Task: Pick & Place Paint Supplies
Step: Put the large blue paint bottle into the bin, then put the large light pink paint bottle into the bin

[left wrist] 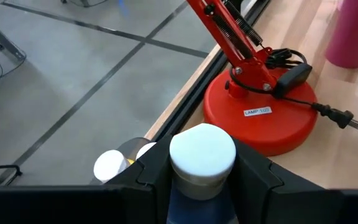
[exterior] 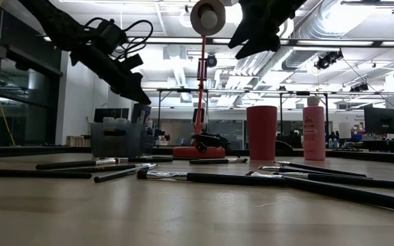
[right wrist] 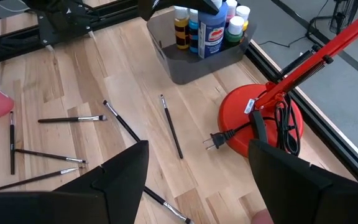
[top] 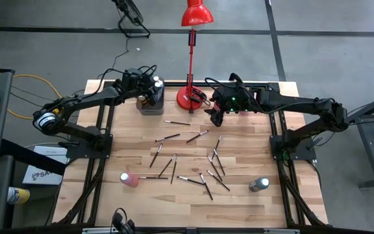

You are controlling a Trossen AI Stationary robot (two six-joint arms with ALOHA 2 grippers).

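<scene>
My left hand pinches a blue paint bottle just under its white cap, and holds it upright over the grey bin at the upper left of the tabletop in the high view. The long axis of the bottle is vertical, cap upward, bottom toward the bin.

What could go wrong from here: the bin already has other bottles standing in it (yellow, green, pink and one more blue, as my right wrist view shows), so if I let go while the bottom is above a neighbour's cap, the bottle may land crooked, lean, or push another one over. I also cannot see the bottom of the bottle from my own wrist, so I judge the free place only roughly.

My right hand hangs spread and empty to the right of the lamp base, near the centre top of the high view. The lamp cord and plug lie just below it; going down carelessly, a finger could catch the cord.

The paintbrushes lie flat, pointing in many directions, and two more bottles, pink and green, stand upright low in the high view.
</scene>
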